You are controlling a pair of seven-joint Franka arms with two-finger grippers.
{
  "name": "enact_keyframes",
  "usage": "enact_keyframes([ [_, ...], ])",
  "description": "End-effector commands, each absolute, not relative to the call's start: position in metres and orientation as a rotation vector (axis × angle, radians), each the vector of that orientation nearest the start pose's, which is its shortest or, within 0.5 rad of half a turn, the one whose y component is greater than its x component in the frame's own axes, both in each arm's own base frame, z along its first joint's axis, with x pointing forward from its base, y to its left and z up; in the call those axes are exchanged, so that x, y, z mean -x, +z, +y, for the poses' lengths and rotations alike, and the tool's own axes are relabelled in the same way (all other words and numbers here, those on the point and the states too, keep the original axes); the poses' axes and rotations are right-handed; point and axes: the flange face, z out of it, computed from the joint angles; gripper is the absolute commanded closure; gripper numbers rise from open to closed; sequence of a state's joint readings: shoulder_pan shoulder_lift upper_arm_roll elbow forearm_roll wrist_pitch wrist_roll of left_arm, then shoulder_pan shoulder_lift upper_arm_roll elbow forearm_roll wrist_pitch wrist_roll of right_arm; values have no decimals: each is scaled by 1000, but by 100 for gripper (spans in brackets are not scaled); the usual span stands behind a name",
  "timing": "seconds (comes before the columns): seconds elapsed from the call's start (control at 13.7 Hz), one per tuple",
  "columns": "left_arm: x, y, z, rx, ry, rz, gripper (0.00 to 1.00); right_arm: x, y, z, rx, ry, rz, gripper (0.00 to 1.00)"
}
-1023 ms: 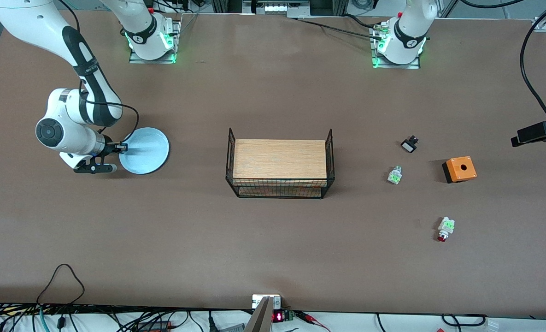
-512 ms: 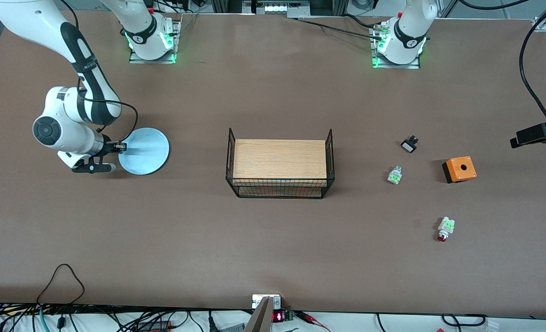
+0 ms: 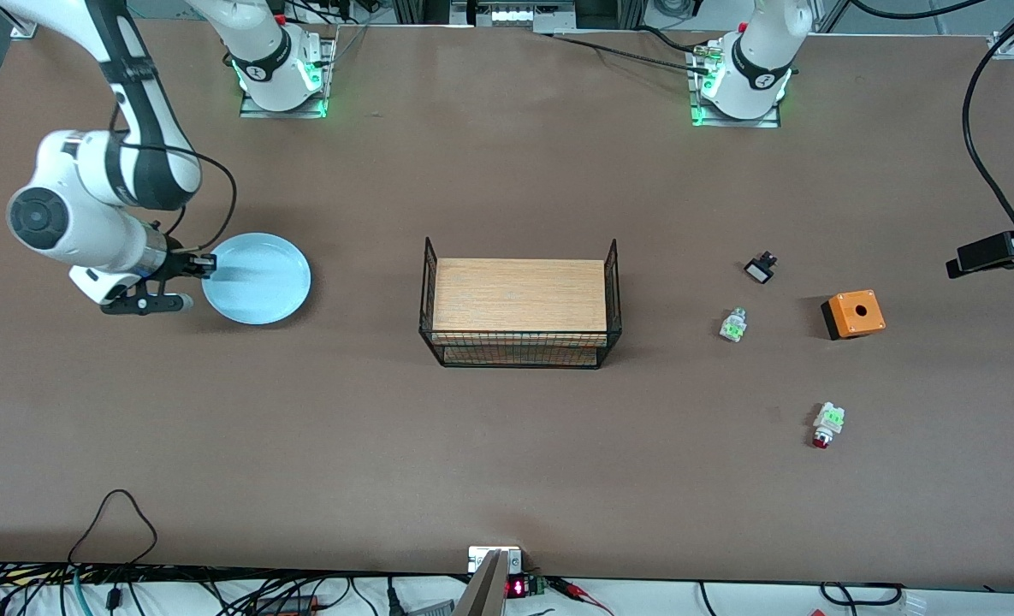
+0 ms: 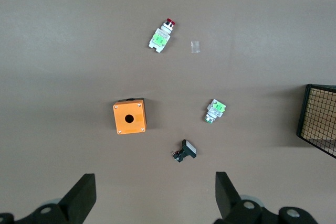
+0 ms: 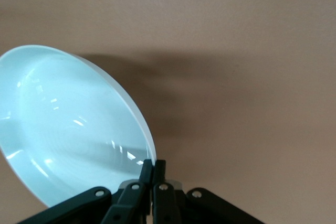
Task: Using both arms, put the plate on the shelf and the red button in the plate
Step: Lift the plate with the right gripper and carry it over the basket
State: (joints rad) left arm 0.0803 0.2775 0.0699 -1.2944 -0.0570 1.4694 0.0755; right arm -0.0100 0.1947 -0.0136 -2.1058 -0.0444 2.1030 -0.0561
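Note:
The pale light-blue plate (image 3: 258, 278) is toward the right arm's end of the table. My right gripper (image 3: 207, 265) is shut on its rim and holds it tilted, with its shadow on the table beneath. The right wrist view shows the plate (image 5: 68, 129) with the right gripper (image 5: 153, 169) pinched on its edge. The red button (image 3: 826, 425) lies on the table toward the left arm's end, nearest the front camera of the small parts. My left gripper (image 4: 155, 182) is open and empty, high over the table; the red button (image 4: 160, 37) shows below it.
A wire basket with a wooden board on top (image 3: 519, 312) stands mid-table. Near the red button lie an orange box with a hole (image 3: 853, 313), a white-green part without a red cap (image 3: 733, 326) and a small black part (image 3: 761, 269).
My right arm has risen and drawn back toward its end of the table, taking the plate along by the rim and tilting it. The small parts have not moved.

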Motion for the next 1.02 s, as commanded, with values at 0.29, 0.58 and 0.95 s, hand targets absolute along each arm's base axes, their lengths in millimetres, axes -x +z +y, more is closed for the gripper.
enact_keyframes([
  [0.29, -627, 587, 77, 3209, 129, -75, 0, -574, 417, 2, 3072, 363, -27, 100],
  [0.58, -627, 587, 77, 3211, 129, -74, 0, -582, 481, 28, 3023, 386, 99, 100],
  [0.95, -627, 588, 77, 3211, 124, -74, 0, -578, 537, 97, 2909, 410, 368, 100],
])
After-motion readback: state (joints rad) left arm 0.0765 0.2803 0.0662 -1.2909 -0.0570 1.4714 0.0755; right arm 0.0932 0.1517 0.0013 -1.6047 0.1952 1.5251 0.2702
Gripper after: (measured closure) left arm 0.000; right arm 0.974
